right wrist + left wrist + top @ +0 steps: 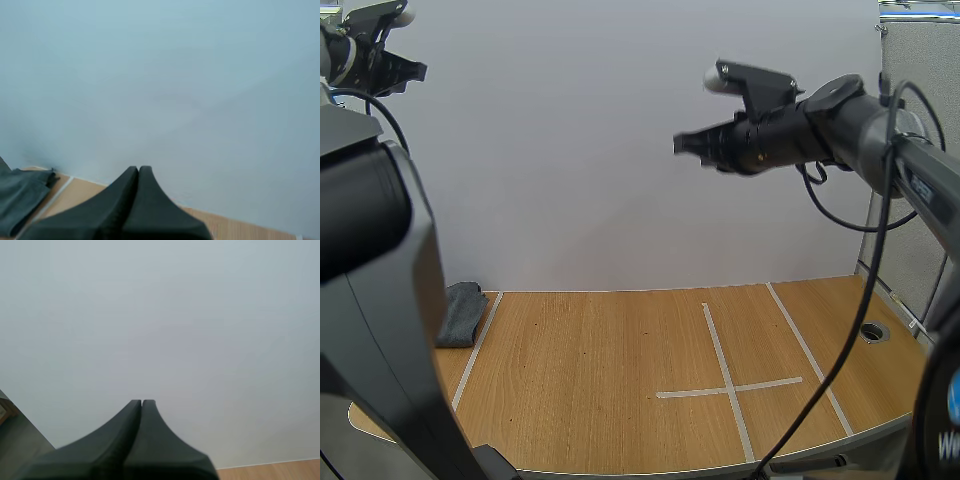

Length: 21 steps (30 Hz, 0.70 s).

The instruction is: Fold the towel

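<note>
Showing one grey towel [460, 312], heaped at the far left edge of the wooden table [600, 380] and partly hidden behind the left arm. Two grippers hang well above the tabletop: the left gripper [142, 402] and the right gripper [138, 169], each with fingers pressed together as one wedge, holding nothing. Four white tape strips [728, 372] mark the table; two cross.

Wooden table [600, 370] holds a grey towel [460, 312] and tape lines [728, 388].

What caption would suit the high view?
Right claw hangs high over the table; the grey towel lies at its left edge.
</note>
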### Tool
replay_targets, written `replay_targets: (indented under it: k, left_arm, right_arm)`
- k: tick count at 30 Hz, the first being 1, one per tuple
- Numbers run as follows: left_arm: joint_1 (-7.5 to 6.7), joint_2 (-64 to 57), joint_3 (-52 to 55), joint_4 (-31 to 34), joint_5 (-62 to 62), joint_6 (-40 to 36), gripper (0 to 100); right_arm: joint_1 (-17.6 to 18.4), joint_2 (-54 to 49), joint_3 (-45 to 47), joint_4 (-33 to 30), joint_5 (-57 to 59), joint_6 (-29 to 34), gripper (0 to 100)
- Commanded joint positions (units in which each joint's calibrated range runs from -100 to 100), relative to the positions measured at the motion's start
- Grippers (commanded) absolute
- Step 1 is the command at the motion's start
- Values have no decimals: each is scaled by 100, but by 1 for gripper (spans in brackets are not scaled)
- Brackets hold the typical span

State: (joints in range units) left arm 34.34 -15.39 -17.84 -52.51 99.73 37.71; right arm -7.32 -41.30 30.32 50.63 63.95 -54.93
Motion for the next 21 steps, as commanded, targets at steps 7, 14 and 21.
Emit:
replay_targets:
  k: [7,14,21]
  left_arm:
    - [2,-635,356,-59,27,-144,0]
    - [2,-635,356,-59,27,-144,0]
    - [2,-635,356,-59,27,-144,0]
  right_arm:
    - [-31,-2025,966,1916,-584,-1261,0]
    - [-20,-2676,1322,1586,-710,-1150,0]
    - [370,-3913,2110,-751,-3907,542,0]
